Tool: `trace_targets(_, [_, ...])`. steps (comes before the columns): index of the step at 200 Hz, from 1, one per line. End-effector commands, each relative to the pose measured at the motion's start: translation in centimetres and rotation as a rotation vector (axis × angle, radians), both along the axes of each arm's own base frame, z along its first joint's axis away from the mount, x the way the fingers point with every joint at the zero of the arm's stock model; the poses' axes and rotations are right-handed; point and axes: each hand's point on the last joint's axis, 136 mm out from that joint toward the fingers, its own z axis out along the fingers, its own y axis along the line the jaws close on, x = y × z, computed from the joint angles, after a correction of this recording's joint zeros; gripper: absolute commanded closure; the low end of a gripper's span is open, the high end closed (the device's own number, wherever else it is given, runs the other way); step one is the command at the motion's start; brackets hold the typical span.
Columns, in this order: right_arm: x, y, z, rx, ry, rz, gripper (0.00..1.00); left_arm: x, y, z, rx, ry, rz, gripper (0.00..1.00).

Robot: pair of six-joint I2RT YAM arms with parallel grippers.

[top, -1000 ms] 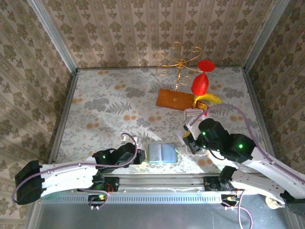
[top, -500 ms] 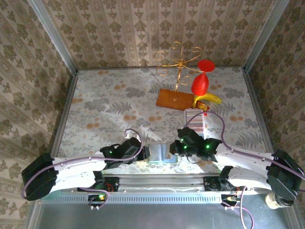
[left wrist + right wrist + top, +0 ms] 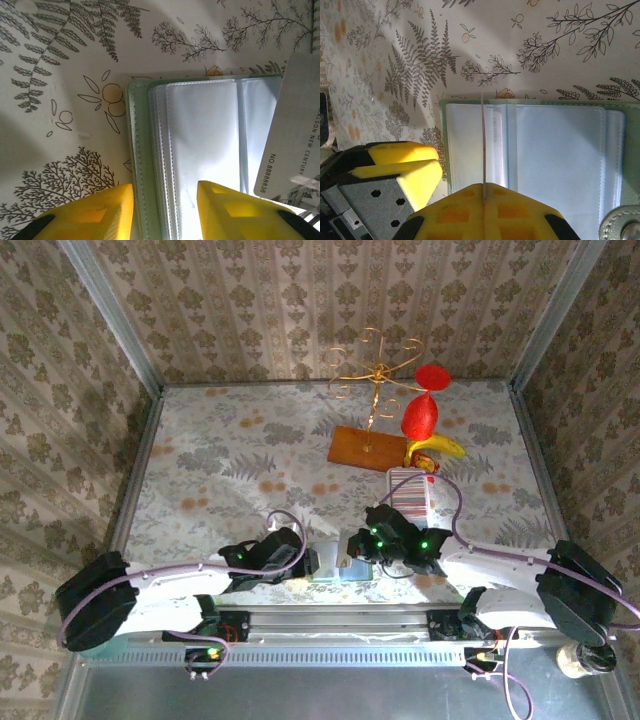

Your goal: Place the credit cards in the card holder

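Your right gripper is pinched tight on one credit card. You see the card from its thin edge. It sticks straight out past the fingertips, over the open card holder.

Your left gripper has its fingers partly open and holds nothing. The card holder's green side edge lies in the gap between them. You cannot tell if those fingers press on it.

Here is what could go wrong. The card's front edge hangs over the shiny pockets, close to a seam. If you push while it is off the slot, it can hit the seam and bend, or slide back between your fingers. The card holder may also scoot away from the push, because nothing clearly pins it down. The card is also just beside your left fingers, so a sideways move could bump them.
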Motion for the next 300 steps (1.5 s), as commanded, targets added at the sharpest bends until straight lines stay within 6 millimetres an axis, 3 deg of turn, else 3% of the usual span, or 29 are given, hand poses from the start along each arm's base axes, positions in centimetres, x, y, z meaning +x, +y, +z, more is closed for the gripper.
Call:
trace_targets(1, [0.0,0.5,-0.2,0.007,0.005,0.004,1.00,0.3,-1.0,0.8,-0.025,0.001,-0.015,0.64])
trace_targets(94, [-0.4,-0.9,-1.6,-0.084,0.004,0.015,1.00,0.0,-0.6,0.0,0.002,0.018,-0.013,0.68])
trace_targets(300, [-1.1,1.6,-2.6,0.030,0.056,0.033,1.00,-0.2,-0.4,-0.4,0.009,0.022,-0.008,0.73])
